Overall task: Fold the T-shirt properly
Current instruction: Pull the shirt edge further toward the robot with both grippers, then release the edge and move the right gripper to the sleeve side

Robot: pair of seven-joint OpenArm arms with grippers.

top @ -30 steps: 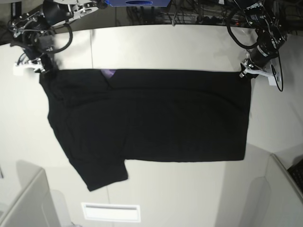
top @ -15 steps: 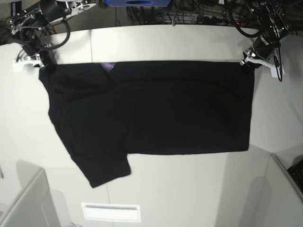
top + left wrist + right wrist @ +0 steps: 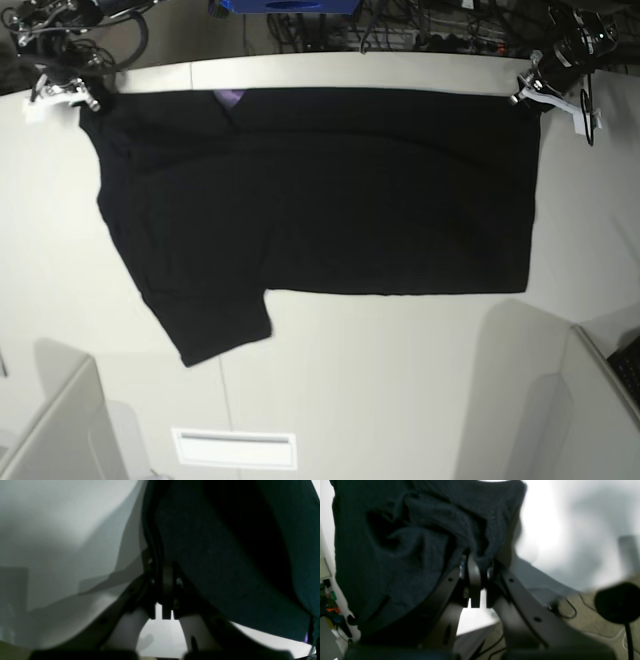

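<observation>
Item one: the large black short-sleeved cloth T-shirt, which you will find spread plain side up across the pale grey-white table top. Its long upper edge runs along the table's far rim, one sleeve trails toward the table's near side, and a small patch of purple shows at the collar.

Item two: the left gripper, at the shirt's upper corner on the base view's right. Its two dark fingers are pressed together on the hem (the wrist view shows cloth running straight down into the pinch), so count it as clamped on the fabric.

Item three: the right gripper, at the shirt's opposite upper corner. Its fingers are likewise drawn close, with a bunched fold of the cloth caught between the tips.

Item four: a white rectangular label or slot, set in the table near its front edge, well apart from the shirt's trailing sleeve.

Item five: a blue object beyond the table's far rim, only partly in view.
</observation>
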